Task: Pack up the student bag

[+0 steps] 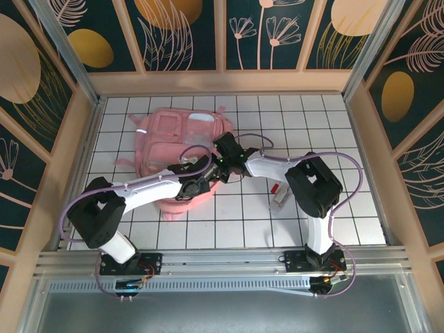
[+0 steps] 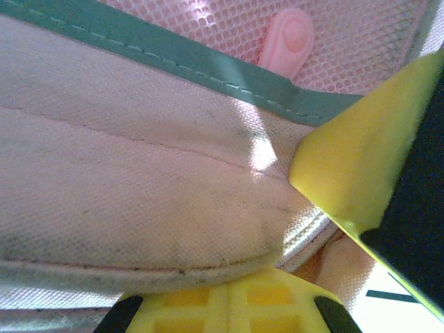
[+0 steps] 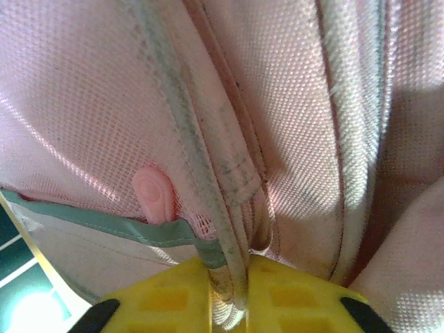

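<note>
Item: student bag (image 1: 182, 139), a large soft pink fabric backpack, lying flat mid-way across the white gridded table (image 1: 333, 125). Left gripper (image 1: 201, 182) is pressed together on its padded fabric edge (image 2: 173, 270). Right gripper (image 1: 223, 150) sits at a piped seam (image 3: 208, 208) (nearly shut; whether still closing cannot be told). Handling advice: draw the edges apart evenly and lift slightly, sparing the mesh.
</note>
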